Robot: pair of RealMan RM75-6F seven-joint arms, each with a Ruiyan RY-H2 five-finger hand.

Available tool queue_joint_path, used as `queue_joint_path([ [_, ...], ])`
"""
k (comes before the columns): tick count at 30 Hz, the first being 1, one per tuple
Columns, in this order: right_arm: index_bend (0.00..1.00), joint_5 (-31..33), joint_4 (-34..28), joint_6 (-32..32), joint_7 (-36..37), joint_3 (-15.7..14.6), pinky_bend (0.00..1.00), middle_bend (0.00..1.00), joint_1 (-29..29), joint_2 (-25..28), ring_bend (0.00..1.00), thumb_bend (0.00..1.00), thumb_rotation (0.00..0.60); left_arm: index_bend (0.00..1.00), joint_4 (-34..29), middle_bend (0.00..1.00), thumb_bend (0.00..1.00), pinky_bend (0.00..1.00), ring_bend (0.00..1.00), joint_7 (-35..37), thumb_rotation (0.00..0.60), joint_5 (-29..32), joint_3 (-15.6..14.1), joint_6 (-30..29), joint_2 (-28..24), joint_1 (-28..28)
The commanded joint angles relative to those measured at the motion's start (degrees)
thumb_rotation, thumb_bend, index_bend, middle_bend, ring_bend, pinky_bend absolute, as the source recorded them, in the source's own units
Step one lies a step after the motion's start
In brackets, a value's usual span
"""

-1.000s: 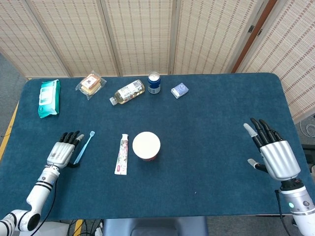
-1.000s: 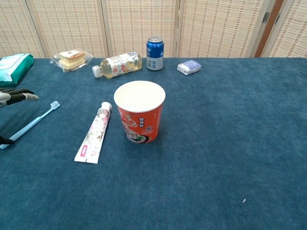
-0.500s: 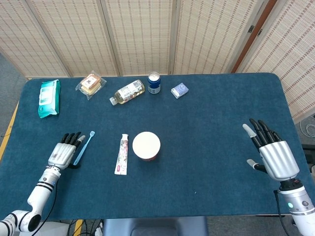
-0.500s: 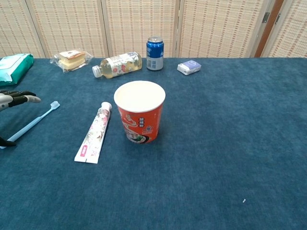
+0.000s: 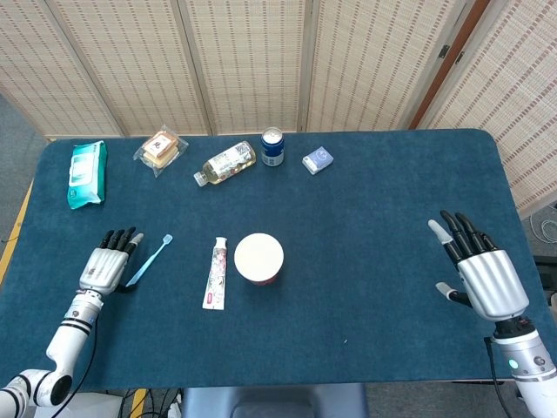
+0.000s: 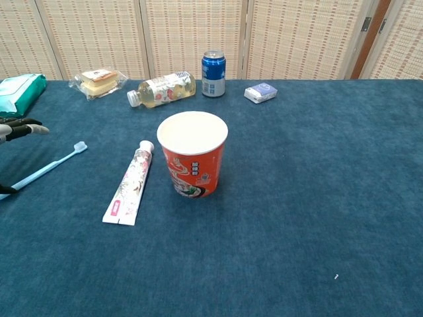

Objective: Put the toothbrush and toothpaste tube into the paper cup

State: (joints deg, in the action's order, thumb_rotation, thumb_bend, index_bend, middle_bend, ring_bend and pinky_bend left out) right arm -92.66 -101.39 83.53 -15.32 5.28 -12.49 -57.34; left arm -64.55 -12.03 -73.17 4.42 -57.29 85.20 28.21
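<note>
The tabletop point(image 5: 374, 226) is covered in deep blue cloth. The paper cup point(image 6: 192, 155) is orange-red with a white inside and printed pictures. The toothpaste tube point(image 6: 128, 183) is white with a pink floral pattern. The toothbrush point(image 6: 47, 169) is pale blue. Near the far edge stand a blue can point(image 6: 213, 65) and, at the far left corner, a teal packet point(image 5: 87, 172). Both hands, left point(image 5: 105, 266) and right point(image 5: 479, 270), are silver with black fingers point(image 5: 459, 228).

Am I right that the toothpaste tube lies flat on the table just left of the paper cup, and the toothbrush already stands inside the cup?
Not quite. The toothbrush is not in the paper cup; the head view shows it lying flat on the table beside the left hand. The toothpaste tube does lie flat just left of the cup.
</note>
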Motion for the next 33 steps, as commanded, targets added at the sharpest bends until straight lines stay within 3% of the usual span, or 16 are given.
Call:
queue_joint_path([
  [1,0.00,0.0,0.0,0.0,0.0,0.0,0.30,0.00,0.0,0.0,0.00,0.00,0.600,0.00,0.2,0.00,0.00,0.00,0.00,-0.3,0.600,0.2,0.1,0.1,0.0,0.1],
  [9,0.00,0.0,0.0,-0.1,0.1,0.1,0.30,0.00,0.0,0.0,0.00,0.00,0.600,0.00,1.4,0.00,0.00,0.00,0.00,-0.6,0.600,0.7,0.5,0.5,0.5,0.4],
  [21,0.00,-0.2,0.2,0.0,0.5,0.0,0.30,0.00,0.1,-0.1,0.00,0.00,0.600,0.00,-5.2,0.00,0.00,0.00,0.00,-1.0,0.600,-1.6,-0.6,-1.9,-1.7,-0.4],
  [33,0.00,0.0,0.5,0.0,0.8,0.0,0.30,0.00,0.3,-0.1,0.00,0.00,0.600,0.00,-1.8,0.00,0.00,0.00,0.00,-0.6,0.600,0.7,-0.1,0.0,-0.3,-0.3],
])
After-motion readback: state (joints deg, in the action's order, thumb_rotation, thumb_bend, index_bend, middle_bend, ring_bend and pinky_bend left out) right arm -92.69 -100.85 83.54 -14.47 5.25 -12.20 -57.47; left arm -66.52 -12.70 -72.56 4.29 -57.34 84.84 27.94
